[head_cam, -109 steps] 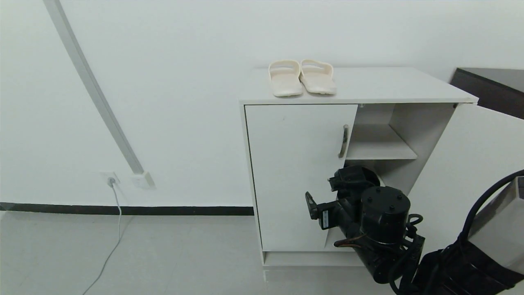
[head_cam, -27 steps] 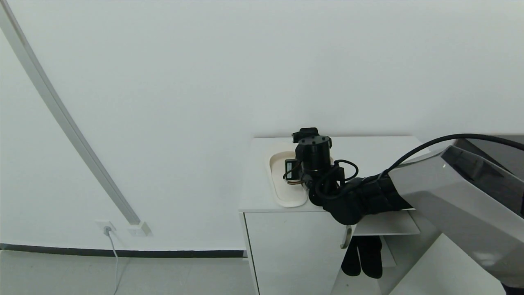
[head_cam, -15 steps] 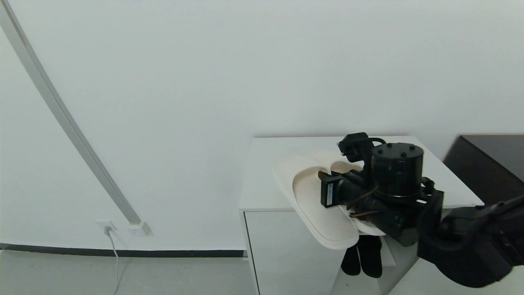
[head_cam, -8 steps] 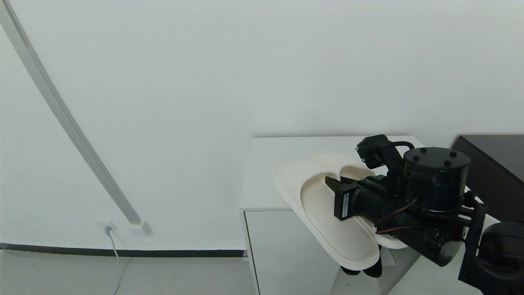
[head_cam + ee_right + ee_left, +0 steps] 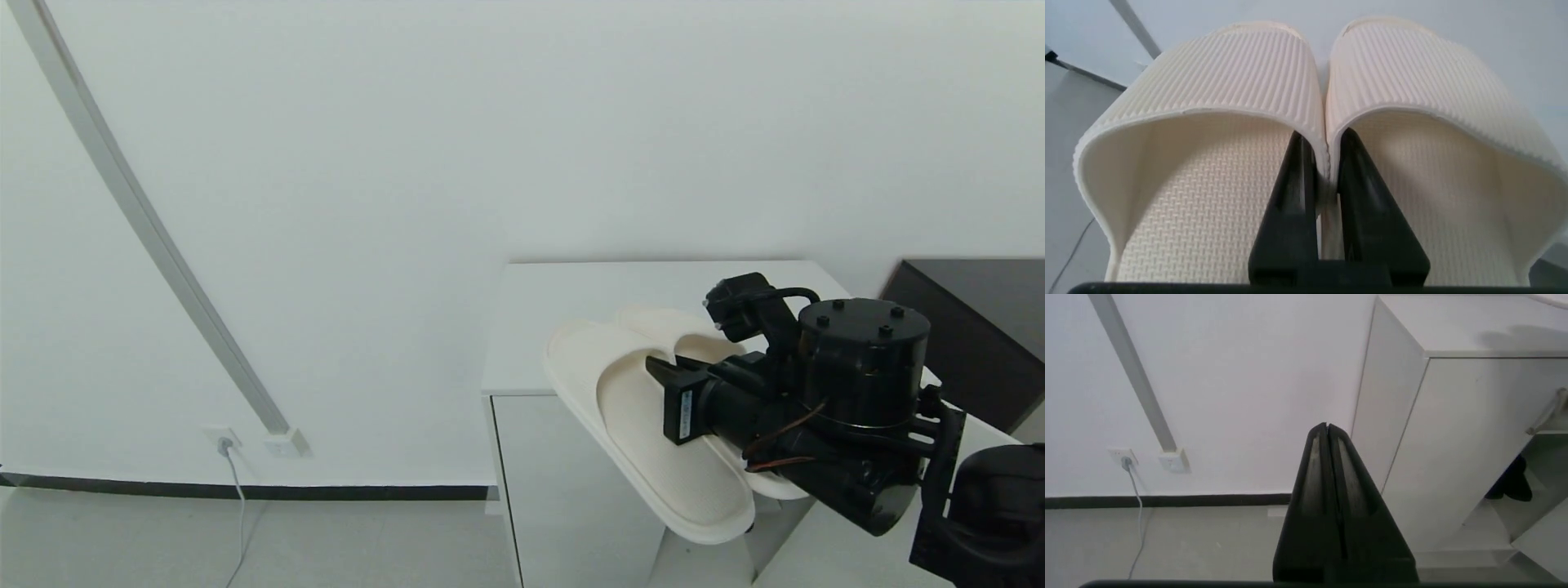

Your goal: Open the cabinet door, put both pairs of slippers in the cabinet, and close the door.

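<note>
Where the white wall [image 5: 408,122] met the grey floor [image 5: 343,547], a white cabinet [image 5: 620,327] stood against it, its top bare. The left door [image 5: 563,482] was shut, and the right door [image 5: 1543,547] stood swung out, so the inner shelves showed in the left wrist view. A dark piece of furniture [image 5: 971,327] sat just beside the cabinet on the robot's right. A grey strip of trunking [image 5: 147,220] ran slantwise down the wall to a small white box near the floor.

The cream slippers [image 5: 645,425] were off the cabinet top and held in the air as a pair, side by side and tilted. Their far ends lay over the top's front edge, while their near ends hung lower, out in front of the shut door. The right hand [image 5: 1321,155] had them by the straps. Its two fingers [image 5: 1294,196] were nearly closed, one inside each slipper, pinching the two inner strap edges together between them.

The left hand [image 5: 1327,457] was lower and off to the left of the cabinet, its fingers pressed flat together with nothing between them.

The black slippers [image 5: 1515,478] stood inside the open compartment, under a shelf. A wall socket [image 5: 222,441] sat low beside the trunking's end, and a thin cable [image 5: 237,523] trailed from it to the floor.
</note>
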